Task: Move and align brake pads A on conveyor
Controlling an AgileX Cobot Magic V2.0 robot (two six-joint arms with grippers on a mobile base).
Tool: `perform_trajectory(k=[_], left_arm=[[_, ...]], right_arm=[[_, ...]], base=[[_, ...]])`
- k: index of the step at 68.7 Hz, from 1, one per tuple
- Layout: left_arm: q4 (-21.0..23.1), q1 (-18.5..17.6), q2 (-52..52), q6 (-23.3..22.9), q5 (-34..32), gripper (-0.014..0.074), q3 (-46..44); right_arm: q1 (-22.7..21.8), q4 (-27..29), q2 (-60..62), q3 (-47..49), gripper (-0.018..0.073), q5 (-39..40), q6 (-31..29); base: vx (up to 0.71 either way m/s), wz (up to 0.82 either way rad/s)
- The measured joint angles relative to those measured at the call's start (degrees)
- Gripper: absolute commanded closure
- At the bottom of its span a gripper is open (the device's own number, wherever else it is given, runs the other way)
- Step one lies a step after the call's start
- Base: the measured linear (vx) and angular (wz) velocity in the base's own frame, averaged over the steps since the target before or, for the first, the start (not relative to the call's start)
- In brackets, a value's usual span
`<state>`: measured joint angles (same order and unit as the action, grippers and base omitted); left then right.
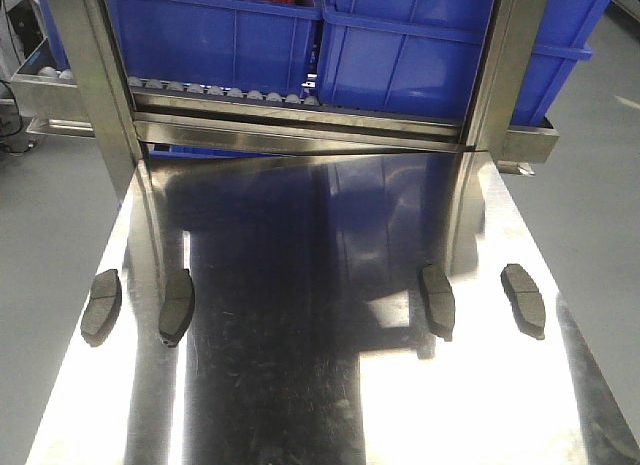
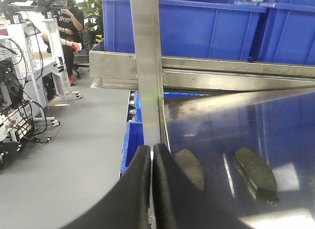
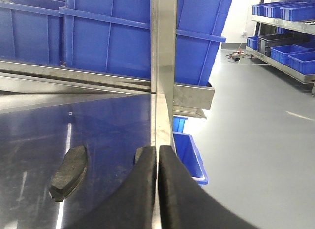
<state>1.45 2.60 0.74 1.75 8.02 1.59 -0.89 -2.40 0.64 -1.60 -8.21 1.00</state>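
Note:
Several brake pads lie flat on a shiny steel table [image 1: 320, 385]: two near its left edge [image 1: 101, 305] [image 1: 177, 305] and two near its right edge [image 1: 437, 300] [image 1: 524, 299]. My left gripper [image 2: 152, 151] is shut with nothing in it, over the table's left edge, with the left pair of pads [image 2: 192, 169] [image 2: 255, 175] just right of it. My right gripper [image 3: 157, 152] is shut and empty over the right edge. One pad [image 3: 69, 172] lies to its left and another [image 3: 140, 152] peeks out from behind its left finger.
Steel frame uprights [image 1: 95, 95] [image 1: 500, 75] rise at the table's far corners. Behind them, blue crates [image 1: 220, 35] [image 1: 440, 55] rest on a roller rack. A blue bin [image 3: 189, 157] stands on the floor at the right. A person [image 2: 69, 22] stands far left.

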Motion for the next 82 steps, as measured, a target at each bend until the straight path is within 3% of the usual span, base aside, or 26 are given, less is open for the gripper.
perform_trajectory(k=[23,29,41,55,62,66,76,82], left_arm=[[0.0,0.0,0.0,-0.1,-1.4,0.0602,0.0],[0.0,0.0,-0.9,-0.2,1.9,0.0602,-2.3],[-1.5,0.0,-14.4,0.5,7.1,0.0602,-12.4],[-1.5,0.0,-34.7,1.1,8.3,0.0589,-20.7],[-1.5,0.0,-40.1,1.1,7.4,0.0510,-21.8],[-1.5,0.0,-42.0,1.1,6.7,0.0419,-21.8],[-1.5,0.0,-43.9,1.2,5.9,0.0088,-21.8],[-1.5,0.0,-44.6,1.2,5.2,-0.0057,-21.8]], right_arm=[[0.0,0.0,0.0,0.0,0.0567,0.0,0.0],[0.0,0.0,0.0,0.0,0.0567,0.0,0.0],[0.0,0.0,0.0,0.0,0.0567,0.0,0.0],[0.0,0.0,0.0,0.0,0.0567,0.0,0.0],[0.0,0.0,0.0,0.0,0.0567,0.0,0.0],[0.0,0.0,0.0,0.0,0.0567,0.0,0.0],[0.0,0.0,0.0,0.0,0.0567,0.0,0.0],[0.0,0.0,0.0,0.0,0.0567,0.0,0.0]], base=[[0.00,0.00],[0.00,0.00],[0.00,0.00],[0.00,0.00],[0.00,0.00],[0.00,0.00],[0.00,0.00],[0.00,0.00]])
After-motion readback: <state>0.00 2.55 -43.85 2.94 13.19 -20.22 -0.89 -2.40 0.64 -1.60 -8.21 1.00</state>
